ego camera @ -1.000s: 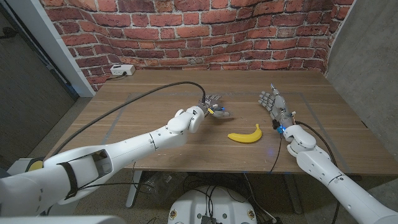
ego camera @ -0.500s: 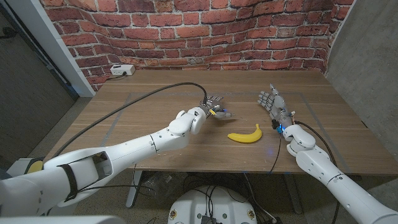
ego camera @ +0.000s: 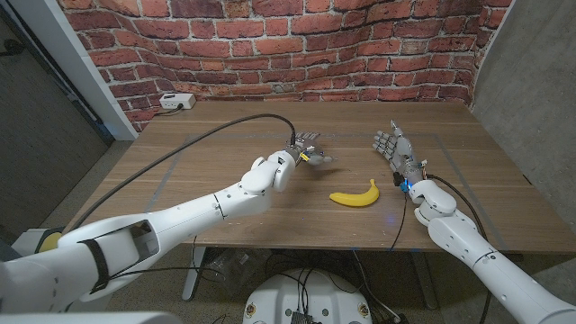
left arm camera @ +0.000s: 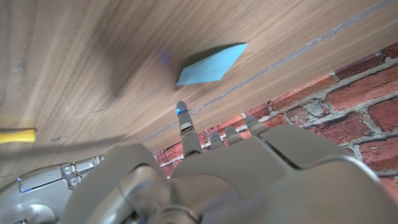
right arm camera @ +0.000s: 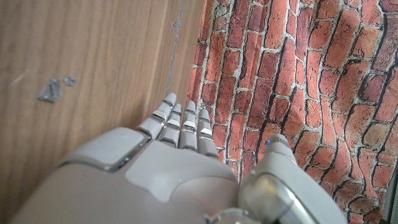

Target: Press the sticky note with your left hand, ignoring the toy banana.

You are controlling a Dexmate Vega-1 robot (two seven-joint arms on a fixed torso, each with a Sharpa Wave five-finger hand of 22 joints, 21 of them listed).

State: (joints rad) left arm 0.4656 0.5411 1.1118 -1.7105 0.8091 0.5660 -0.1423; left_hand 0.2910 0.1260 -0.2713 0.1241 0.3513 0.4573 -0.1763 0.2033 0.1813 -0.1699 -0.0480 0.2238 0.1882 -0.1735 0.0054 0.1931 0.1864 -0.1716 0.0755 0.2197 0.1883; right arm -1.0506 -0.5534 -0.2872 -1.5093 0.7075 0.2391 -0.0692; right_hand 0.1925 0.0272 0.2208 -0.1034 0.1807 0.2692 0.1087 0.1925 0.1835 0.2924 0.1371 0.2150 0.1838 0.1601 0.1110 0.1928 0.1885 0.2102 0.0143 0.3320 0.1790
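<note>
The sticky note (left arm camera: 211,63) is a pale blue square lying flat on the wooden bench (ego camera: 225,153), and in the left wrist view it sits just ahead of the left hand's fingers (left arm camera: 185,124), with a strip of bare wood between them. From the head camera the left hand (ego camera: 304,149) covers that spot near the middle of the bench, so the note itself is hidden there. The fingers are stretched forward and a little spread, holding nothing; whether any fingertip touches the wood I can't tell. The long white left arm runs in from the near left corner, a black cable (ego camera: 207,137) arching over it.

Just nearer than the hand, and slightly to the right, the toy banana (ego camera: 355,194) lies on the bench, curved, apart from both hands; its yellow tip (left arm camera: 17,135) shows in the left wrist view.

Over on the right, the right hand (ego camera: 392,146) is held above the bench with fingers pointing up and apart, empty. A brick wall (ego camera: 297,45) backs the bench, and a small white box (ego camera: 176,102) sits at the far left corner.
</note>
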